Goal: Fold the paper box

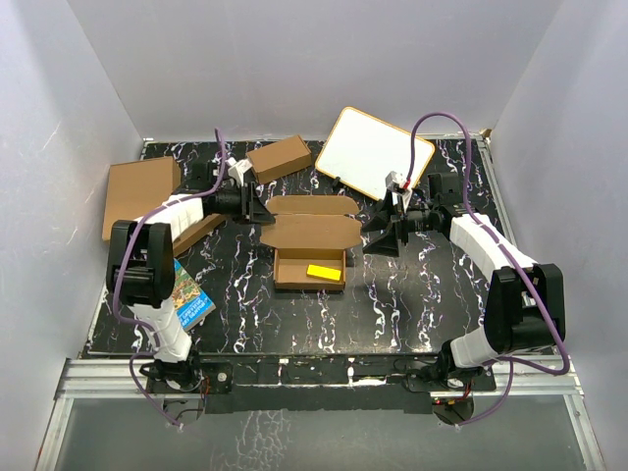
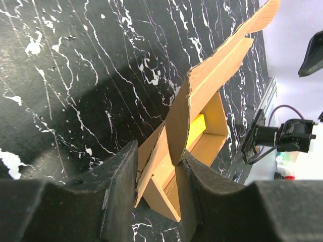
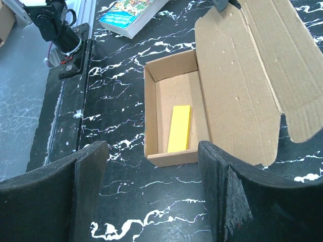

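The plain brown corrugated cardboard mailer box (image 1: 314, 232) lies open just beside the wood-framed white board (image 1: 378, 152). It looks light and stiff (bending only at creases). The left gripper (image 2: 159, 169) is closing on its lid edge, a sensible hold; the right gripper (image 3: 151, 151) hangs spread and empty.

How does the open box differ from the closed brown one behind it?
The paper box lies open, a yellow block showing inside; the closed brown box is shut, contents hidden. The paper box sits square to the table edge; the closed brown box lies angled. The left gripper is closing on a paper box flap; nothing grips the closed brown box. Both are plain brown cardboard.
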Robot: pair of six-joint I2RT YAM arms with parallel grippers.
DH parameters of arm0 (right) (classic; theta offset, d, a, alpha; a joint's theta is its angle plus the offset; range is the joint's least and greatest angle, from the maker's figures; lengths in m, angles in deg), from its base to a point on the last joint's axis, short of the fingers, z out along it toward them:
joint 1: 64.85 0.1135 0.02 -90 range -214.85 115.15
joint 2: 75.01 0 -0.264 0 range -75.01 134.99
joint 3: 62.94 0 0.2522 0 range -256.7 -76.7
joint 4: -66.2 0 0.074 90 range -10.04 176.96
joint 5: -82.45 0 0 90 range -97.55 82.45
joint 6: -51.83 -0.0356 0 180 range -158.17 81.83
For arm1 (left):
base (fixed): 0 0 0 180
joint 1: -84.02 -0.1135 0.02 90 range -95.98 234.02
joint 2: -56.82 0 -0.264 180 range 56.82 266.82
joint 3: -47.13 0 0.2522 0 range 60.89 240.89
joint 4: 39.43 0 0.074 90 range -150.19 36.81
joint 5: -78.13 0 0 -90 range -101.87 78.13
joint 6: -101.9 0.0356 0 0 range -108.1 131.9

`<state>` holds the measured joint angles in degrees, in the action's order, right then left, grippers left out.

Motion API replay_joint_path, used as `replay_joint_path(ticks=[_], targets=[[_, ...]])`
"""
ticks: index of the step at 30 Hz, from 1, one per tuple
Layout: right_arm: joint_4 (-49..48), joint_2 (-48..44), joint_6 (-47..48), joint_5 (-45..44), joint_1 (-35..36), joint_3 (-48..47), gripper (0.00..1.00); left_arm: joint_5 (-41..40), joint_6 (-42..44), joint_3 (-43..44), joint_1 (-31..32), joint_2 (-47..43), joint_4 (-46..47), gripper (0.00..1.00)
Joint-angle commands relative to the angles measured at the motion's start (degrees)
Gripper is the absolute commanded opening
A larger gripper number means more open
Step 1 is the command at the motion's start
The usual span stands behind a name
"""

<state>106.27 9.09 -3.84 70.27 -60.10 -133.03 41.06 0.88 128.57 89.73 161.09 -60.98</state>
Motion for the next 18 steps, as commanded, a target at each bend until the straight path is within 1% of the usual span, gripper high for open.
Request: replay_joint_path(ticks=[1,3,4,11,15,18], targets=[[-3.53,-0.01,0.78,1.85,-0.35,0.0,0.77,3.01,3.15,2.36,1.3,-0.54,-3.24,0.33],[-3.47,0.02,0.77,1.8,-0.31,-0.05,0.77,3.12,3.8,2.46,1.76,-0.6,-3.47,0.32],[-3.49,0.02,0.77,1.76,-0.29,-0.01,0.76,3.21,4.08,2.46,1.88,-0.57,-3.85,0.31],[-3.64,0.02,0.38,0.79,-0.35,-0.09,0.76,2.31,5.76,2.33,2.32,-1.26,-5.73,0.09],[-7.12,0.6,-4.98,-4.36,-0.47,-0.13,0.77,0.9,5.98,0.45,2.99,-3.89,-3.99,0.01],[-9.3,0.81,-8.22,-8.65,-1.18,0.01,0.77,-1.18,6.12,-3.11,4.13,-7.36,-0.76,0.0]])
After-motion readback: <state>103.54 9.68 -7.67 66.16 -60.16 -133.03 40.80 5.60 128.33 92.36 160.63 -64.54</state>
